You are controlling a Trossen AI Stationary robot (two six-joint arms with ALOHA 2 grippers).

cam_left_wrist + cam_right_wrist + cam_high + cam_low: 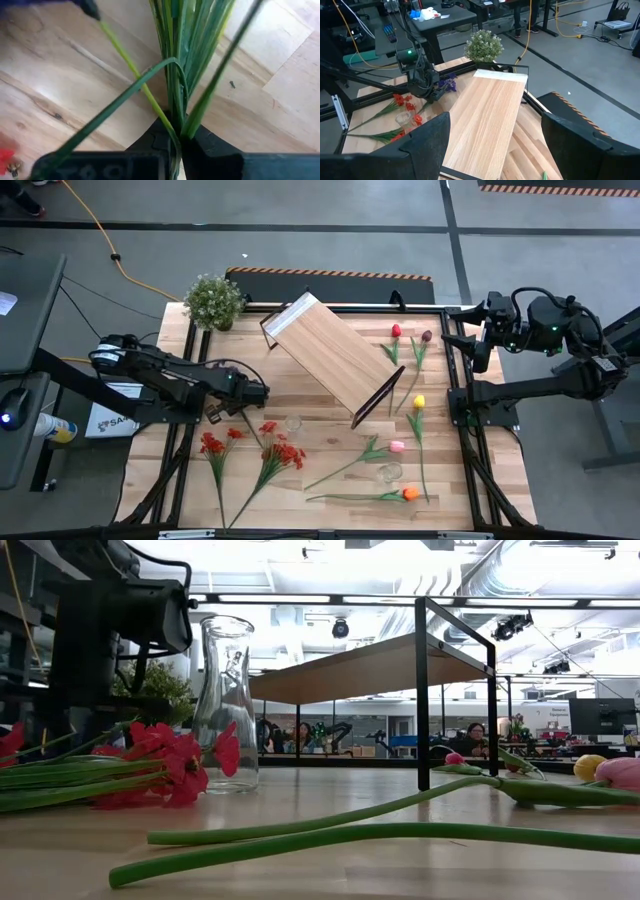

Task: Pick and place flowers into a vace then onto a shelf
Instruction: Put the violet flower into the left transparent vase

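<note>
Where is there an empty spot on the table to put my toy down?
Bare wood shows in the corner between the potted plant and the left gripper, and along the front edge right of the orange tulip. It is crowded around the red flowers and glass vase.

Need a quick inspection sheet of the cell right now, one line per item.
Surface: plank table, bare between items.
Job's things: shelf stands angled mid-table; red sprays and tulips lie flat; glass vase upright, empty.
Clutter: potted plant at back left corner.
Pincers: left pincer shut on green stems; right pincer open, parked by right edge.
Cables: orange cable on floor.
Surroundings: people seated far behind.
</note>
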